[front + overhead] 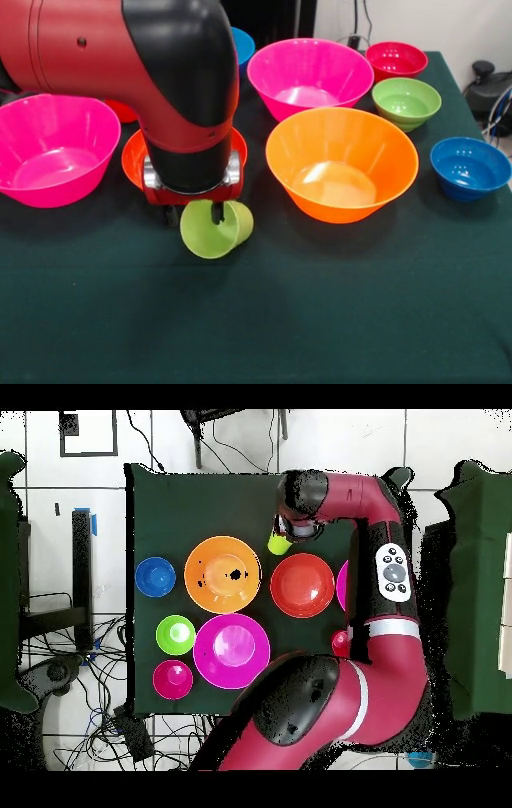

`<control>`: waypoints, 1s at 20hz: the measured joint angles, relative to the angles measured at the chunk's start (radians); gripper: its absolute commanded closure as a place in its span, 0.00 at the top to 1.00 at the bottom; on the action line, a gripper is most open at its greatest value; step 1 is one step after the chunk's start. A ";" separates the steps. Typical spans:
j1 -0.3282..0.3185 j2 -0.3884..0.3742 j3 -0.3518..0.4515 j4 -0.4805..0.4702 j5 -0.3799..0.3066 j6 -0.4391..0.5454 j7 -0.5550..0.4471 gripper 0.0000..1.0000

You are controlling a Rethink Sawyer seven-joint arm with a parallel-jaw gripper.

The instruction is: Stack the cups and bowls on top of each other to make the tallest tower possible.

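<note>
Open at the lime green cup point(216, 229), one finger inside, the gripper point(194, 213) is over it as it lies tipped on the table, beside the big orange bowl point(342, 163); pickup step, next calls for gripping it and carrying it into a bowl

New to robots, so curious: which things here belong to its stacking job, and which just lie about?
Job: lime green cup at the gripper, orange bowl, pink bowls, red-orange bowl, green bowl, dark blue bowl, magenta-red bowl.
Lying about: floor cables.
</note>
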 measured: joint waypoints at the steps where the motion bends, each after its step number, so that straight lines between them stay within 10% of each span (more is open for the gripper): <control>1: 0.001 -0.007 0.000 0.005 0.000 0.000 0.000 1.00; 20: 0.001 -0.028 0.000 0.061 0.063 0.004 0.000 1.00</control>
